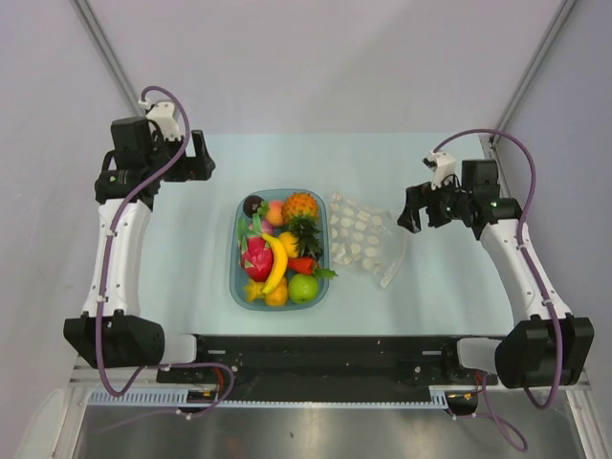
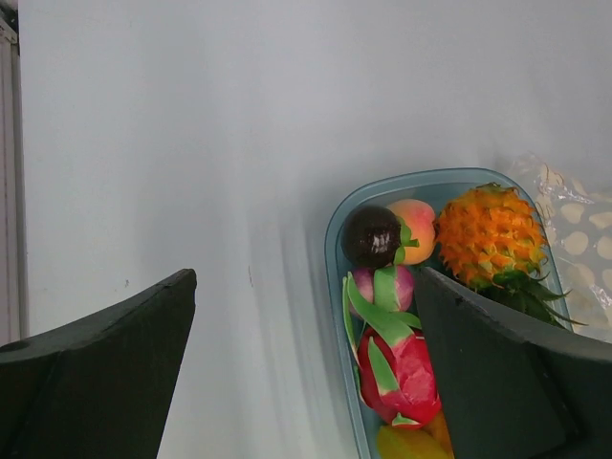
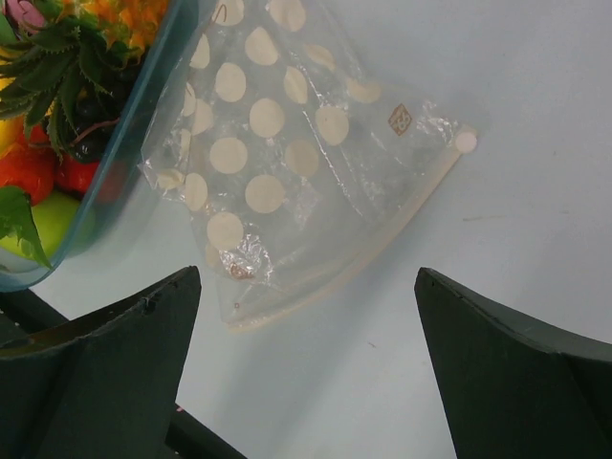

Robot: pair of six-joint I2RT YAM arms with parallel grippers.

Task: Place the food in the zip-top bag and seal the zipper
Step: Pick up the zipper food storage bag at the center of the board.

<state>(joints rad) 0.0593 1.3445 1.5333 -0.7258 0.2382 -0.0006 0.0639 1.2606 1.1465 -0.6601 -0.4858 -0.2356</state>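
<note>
The left hand (image 1: 199,156) and right hand (image 1: 412,208) are both spread wide, holding nothing. The food (image 1: 279,251) sits heaped in the blue tray (image 1: 232,282). The zip-top bag (image 1: 361,239) lies on the desk (image 1: 182,277) against the tray's right side, its zipper (image 3: 356,256) facing the right hand.

Viewed from my console: the blue tray (image 1: 232,277), heaped with toy food (image 1: 277,253), blocks mid-table, with the zip-top bag (image 1: 363,241) lying against its rim at 3 o'clock. Bare table (image 1: 191,268) gives me passage at the tray's 9, 12 and 6 o'clock, and beyond the bag's far edge.
</note>
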